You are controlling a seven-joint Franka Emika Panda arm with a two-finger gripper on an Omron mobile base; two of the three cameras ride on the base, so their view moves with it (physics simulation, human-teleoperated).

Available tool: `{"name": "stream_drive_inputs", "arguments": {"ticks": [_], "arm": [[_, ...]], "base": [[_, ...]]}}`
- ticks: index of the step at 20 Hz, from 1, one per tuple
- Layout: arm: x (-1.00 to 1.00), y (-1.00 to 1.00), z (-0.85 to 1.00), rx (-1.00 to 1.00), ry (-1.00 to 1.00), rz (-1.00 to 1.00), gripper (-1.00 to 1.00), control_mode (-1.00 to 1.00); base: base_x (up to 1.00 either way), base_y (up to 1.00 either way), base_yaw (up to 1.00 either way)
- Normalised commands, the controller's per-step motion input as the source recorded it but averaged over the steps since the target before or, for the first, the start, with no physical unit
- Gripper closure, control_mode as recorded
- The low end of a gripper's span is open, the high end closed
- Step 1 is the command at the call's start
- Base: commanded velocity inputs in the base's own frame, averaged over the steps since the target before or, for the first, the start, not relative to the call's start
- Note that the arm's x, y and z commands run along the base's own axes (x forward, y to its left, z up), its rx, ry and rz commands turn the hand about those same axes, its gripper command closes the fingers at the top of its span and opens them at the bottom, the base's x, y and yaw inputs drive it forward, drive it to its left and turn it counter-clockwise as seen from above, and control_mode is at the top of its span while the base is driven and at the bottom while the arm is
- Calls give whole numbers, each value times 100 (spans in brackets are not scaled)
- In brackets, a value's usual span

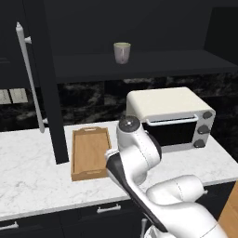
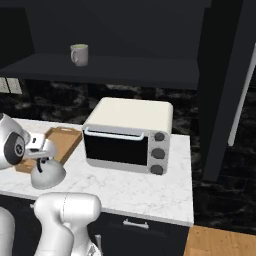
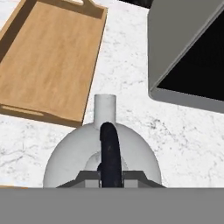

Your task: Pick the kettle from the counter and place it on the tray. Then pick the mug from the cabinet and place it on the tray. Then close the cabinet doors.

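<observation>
Kettle [image 3: 102, 154] first: a squat silver-grey pot with a black arched handle, it sat on the white marble counter [image 2: 150, 187] just beside the near edge of the wooden tray [image 3: 48, 61], its spout pointing toward a corner of the tray. Seen from the hand camera, the gripper [image 3: 111, 175] had its two dark fingers nearly closed around the handle, so the kettle appeared to be gripped. Whether it had left the marble could not be told.

This looked like the first step, moving the kettle onto the tray. The next move would probably call for a lift high enough to clear the raised rim, then a short carry over the bare wooden floor of the tray.

To one side of the kettle stood a white toaster oven [image 2: 127, 135] with a dark glass door. Above, the small pale mug [image 1: 122, 52] waited on the dark shelf of the black cabinet [image 1: 139, 67], whose door [image 1: 46, 83] stood open, silver bar handle [image 1: 29, 76] showing.
</observation>
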Motion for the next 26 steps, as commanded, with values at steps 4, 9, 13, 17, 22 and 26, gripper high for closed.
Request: {"name": "stream_drive_inputs", "arguments": {"ticks": [4,9,13,17,22,26], "arm": [[44,48,10,-1,-6,9,100,-100],[66,13,3,0,0,22,100,-100],[72,17,4,0,0,29,100,-100],[73,6,0,0,0,35,100,-100],[71,25,-1,0,2,28,100,-100],[51,38,-6,0,0,15,100,-100]], "base": [[0,0,0],[0,0,0],[0,0,0],[0,0,0],[0,0,0],[0,0,0]]}}
